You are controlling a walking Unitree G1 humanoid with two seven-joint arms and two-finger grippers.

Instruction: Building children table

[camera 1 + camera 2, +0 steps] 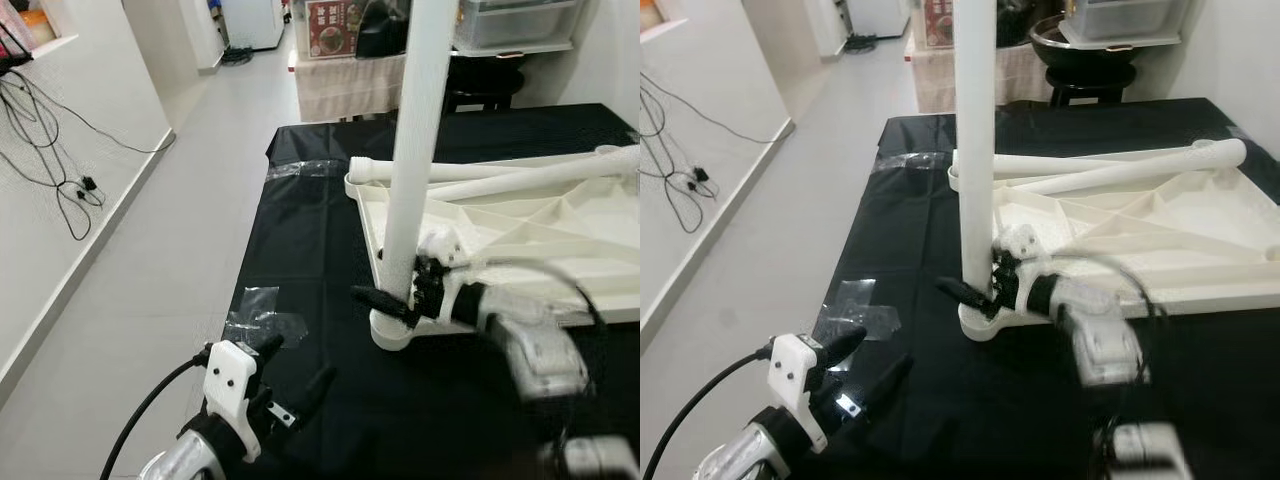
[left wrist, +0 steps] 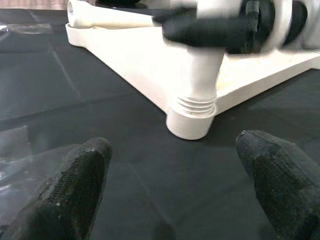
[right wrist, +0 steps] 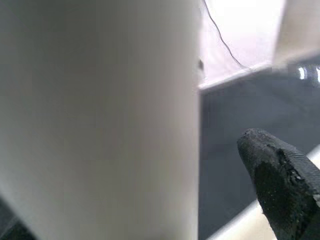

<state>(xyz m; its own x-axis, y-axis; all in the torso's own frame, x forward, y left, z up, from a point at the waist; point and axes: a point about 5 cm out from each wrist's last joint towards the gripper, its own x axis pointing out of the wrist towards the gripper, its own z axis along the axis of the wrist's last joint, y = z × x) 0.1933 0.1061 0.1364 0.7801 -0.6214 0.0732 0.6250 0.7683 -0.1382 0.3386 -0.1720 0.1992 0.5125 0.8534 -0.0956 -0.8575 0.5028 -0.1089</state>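
White table leg (image 1: 415,160) stands between right gripper's open fingers; left gripper (image 1: 290,375) spread open near cloth edge

Probably a home: a grey tiled floor (image 1: 150,300), loose cables (image 1: 60,170) along the white wall, clear storage boxes (image 1: 515,20) stacked beyond the black-covered desk (image 1: 300,260) (background somewhat blurred).

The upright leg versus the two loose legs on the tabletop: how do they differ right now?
The upright leg stands vertical in the corner socket of the upturned tabletop, thread showing; the loose legs lie flat. The right gripper is at the upright leg; the loose legs are untouched. All are white tubes.
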